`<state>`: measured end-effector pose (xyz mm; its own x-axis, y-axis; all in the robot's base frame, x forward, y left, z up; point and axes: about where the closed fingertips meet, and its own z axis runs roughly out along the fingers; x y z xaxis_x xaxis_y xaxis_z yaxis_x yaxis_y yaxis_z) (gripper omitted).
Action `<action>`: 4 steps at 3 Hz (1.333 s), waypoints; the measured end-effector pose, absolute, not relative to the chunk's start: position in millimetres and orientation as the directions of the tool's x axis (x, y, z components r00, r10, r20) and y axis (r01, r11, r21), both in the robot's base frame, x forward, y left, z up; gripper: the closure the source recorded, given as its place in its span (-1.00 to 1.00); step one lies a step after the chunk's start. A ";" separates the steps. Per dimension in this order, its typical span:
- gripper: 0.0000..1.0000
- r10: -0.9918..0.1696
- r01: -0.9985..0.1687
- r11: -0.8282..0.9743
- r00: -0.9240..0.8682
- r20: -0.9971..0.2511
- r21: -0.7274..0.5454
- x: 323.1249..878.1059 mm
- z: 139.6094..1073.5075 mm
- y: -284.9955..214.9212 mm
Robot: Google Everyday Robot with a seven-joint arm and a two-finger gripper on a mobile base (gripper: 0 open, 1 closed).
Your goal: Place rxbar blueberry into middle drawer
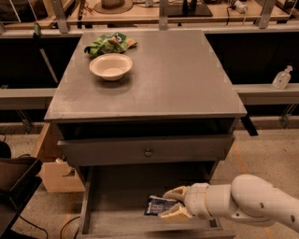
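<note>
Closest to us, at the bottom of the picture, the middle drawer point(119, 191) is pulled out. It is wide and grey, and you can see its flat floor and thin side walls.

A fat white arm point(254, 203) comes in from 4 o'clock. At its tip is the gripper point(164, 205), inside the drawer, on the right side near the front. Its two tan fingers point(175, 192) are clamped on the rxbar blueberry point(153, 206), one finger above it and one below. The bar is dark blue and shiny with pale marks. It sticks out from the fingers toward 9 o'clock. It is low over the drawer floor, but you cannot tell if it touches the floor.

Just past the open drawer, at 12 o'clock from the bar, is a closed grey drawer front point(112, 151) with a small round knob point(148, 152).

Off at 9 o'clock from the cabinet, a brown cardboard box point(52, 165) sits on the ground.

Higher up is the flat grey cabinet top point(177, 74). A pale round bowl point(110, 66) stands on it at the far left. Right behind the bowl, at 12 o'clock from it, lies a green snack bag point(110, 43).

Far over at 3 o'clock, a clear bottle point(281, 78) stands on a low shelf point(261, 91).

At the very back, a tan hat point(112, 5) rests on a long table.
</note>
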<state>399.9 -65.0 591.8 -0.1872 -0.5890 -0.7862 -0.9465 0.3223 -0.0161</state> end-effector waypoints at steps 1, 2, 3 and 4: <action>1.00 -0.587 -0.949 0.314 -0.209 -0.782 0.018 419.3 571.9 -56.1; 1.00 -0.582 -0.939 0.332 -0.282 -0.763 0.094 474.3 513.4 -51.3; 1.00 -0.564 -0.943 0.298 -0.298 -0.770 0.147 514.4 460.1 -45.9; 1.00 -0.551 -0.966 0.226 -0.234 -0.801 0.126 527.0 422.5 -47.7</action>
